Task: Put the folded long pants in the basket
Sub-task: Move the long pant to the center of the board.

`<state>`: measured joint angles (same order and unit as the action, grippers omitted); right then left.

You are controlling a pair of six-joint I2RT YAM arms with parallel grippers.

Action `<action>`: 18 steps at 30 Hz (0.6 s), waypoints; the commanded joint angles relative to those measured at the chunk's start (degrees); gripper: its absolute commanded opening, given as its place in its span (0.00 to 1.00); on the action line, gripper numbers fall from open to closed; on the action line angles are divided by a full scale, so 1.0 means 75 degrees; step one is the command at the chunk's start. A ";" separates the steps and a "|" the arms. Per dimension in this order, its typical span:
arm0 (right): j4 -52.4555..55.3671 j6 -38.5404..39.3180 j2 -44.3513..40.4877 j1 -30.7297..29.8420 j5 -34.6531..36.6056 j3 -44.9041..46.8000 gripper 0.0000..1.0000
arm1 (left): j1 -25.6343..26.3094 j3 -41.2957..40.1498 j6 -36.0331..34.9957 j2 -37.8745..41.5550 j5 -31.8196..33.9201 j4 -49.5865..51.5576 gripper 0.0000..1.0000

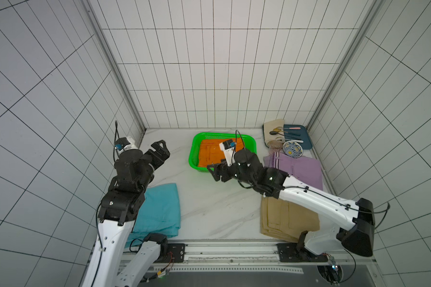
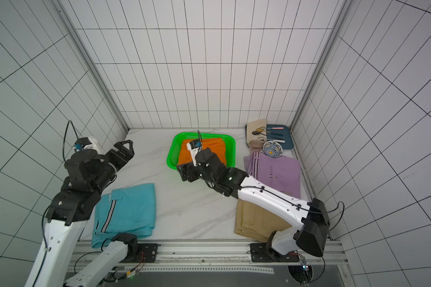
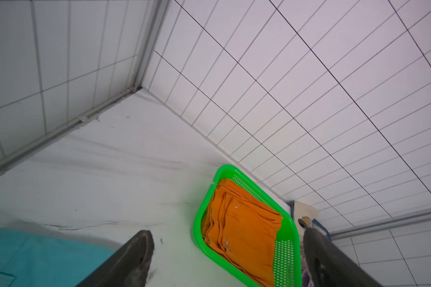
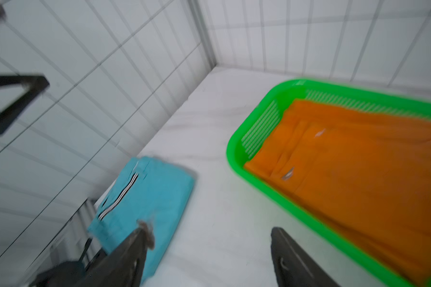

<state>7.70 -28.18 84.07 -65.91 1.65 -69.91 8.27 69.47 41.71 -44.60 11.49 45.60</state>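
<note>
- Orange pants [image 1: 213,152], folded, lie flat inside the green basket [image 1: 190,155] and cover most of its mesh floor; a strip of perforated wall shows at the side towards the left arm.
- Standing at the back middle of the white marble table [image 1: 209,206], the basket is close to the tiled rear wall.
- Teal pants [image 2: 130,211] rest on the table at the front left, beside the left arm, with their black-and-white stripe showing in a top view.
- Tan pants [image 1: 281,221] lie at the front right, partly under the right arm's white link.
- Lilac pants [image 1: 301,169] lie at the right, between the tan bundle and a patterned dish [image 1: 293,149].
- Left gripper [image 1: 162,148] hangs in the air to the left of the basket, well apart from it; its dark fingers [image 3: 139,248] stand wide apart with nothing between them.
- Right gripper [image 1: 211,173] sits just at the basket's near edge; in the blurred right wrist view its fingers [image 4: 291,258] are spread over bare table beside the green rim, gripping nothing.
- Behind the dish, in the back right corner, a dark blue tray [image 1: 306,141] and a cream cloth [image 1: 271,129] carry some cutlery [image 1: 286,133].
</note>
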 commanded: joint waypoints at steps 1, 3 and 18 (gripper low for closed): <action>-0.1609 -0.1408 0.1277 -0.0919 -0.0555 0.0907 0.80 | -0.0019 -0.0041 -0.0194 0.0509 0.0962 0.1040 0.97; -0.2136 -0.1552 0.1910 -0.1233 -0.0606 0.0870 0.80 | -0.0022 -0.0026 -0.0212 0.0828 0.1086 0.1194 0.97; -0.3025 -0.2235 0.5734 -0.1319 -0.1807 -0.1379 0.80 | 0.0010 -0.0025 -0.0299 0.1221 0.1109 0.1310 0.97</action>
<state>-14.02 -43.20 122.37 -76.47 -8.64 -75.57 8.25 69.14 40.47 -35.90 19.49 54.52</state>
